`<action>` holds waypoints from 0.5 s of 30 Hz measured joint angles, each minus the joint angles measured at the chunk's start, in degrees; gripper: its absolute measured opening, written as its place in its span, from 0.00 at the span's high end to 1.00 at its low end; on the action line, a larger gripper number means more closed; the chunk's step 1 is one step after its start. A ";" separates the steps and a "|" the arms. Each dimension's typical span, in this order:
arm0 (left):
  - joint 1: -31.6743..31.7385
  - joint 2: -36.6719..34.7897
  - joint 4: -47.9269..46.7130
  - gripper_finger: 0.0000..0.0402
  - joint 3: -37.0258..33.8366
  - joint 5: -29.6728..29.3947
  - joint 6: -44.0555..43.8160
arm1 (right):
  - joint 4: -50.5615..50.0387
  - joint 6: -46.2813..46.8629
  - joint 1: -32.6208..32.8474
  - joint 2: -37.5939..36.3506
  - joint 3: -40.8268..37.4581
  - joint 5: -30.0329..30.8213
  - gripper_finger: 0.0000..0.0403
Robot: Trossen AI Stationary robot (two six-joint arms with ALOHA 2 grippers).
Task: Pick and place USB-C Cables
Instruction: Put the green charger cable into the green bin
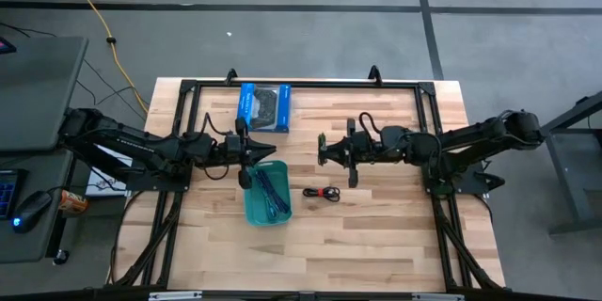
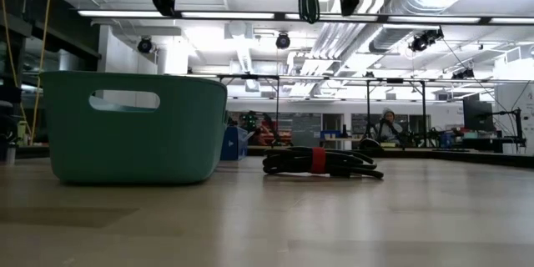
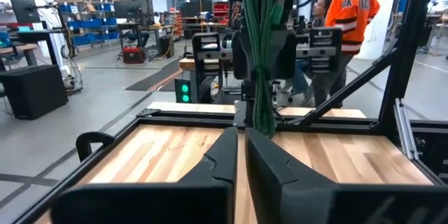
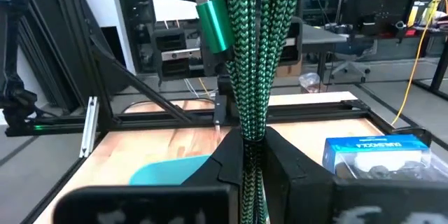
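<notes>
- We are seeing the right gripper (image 4: 252,140) clenching on the green USB-C cable (image 4: 255,56). The braided bundle is passing between its two fingers and running out past the fingertips, with a teal-green plug (image 4: 213,14) sticking out beside it.
- From above, the right gripper is hovering over the middle of the table (image 1: 376,235), facing the left gripper (image 1: 263,155) across a gap.
- We are finding the left gripper's fingers pressed together, with nothing that we can make out between them. In its wrist view the green cable is hanging ahead of its fingertips, in front of the right gripper.
- The black cable with the red tie (image 1: 323,193) is lying flat on the wood, near the right gripper, toward the table's front edge.
- The teal bin (image 1: 252,209) is sitting just beside the left gripper's tips, front-edge side, and it is holding blue-looking cables (image 1: 268,193) that we cannot tell apart.
- The blue box (image 1: 263,106) is lying beyond the left gripper, toward the far edge.
- A person in an orange jacket (image 3: 353,7) is standing in the room beyond the right arm.
</notes>
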 joint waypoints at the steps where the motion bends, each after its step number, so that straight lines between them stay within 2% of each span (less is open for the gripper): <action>1: 0.00 0.27 -0.18 0.95 0.00 0.02 0.02 | 0.10 0.18 -0.01 0.18 -0.14 0.00 0.98; 6: 0.02 1.41 1.07 0.84 0.02 -0.09 -0.11 | 0.25 0.39 -0.13 1.13 -0.34 0.02 0.97; 15: -0.09 8.60 12.89 0.57 0.07 0.70 -0.59 | 0.87 0.84 -0.09 1.49 -0.34 0.02 0.97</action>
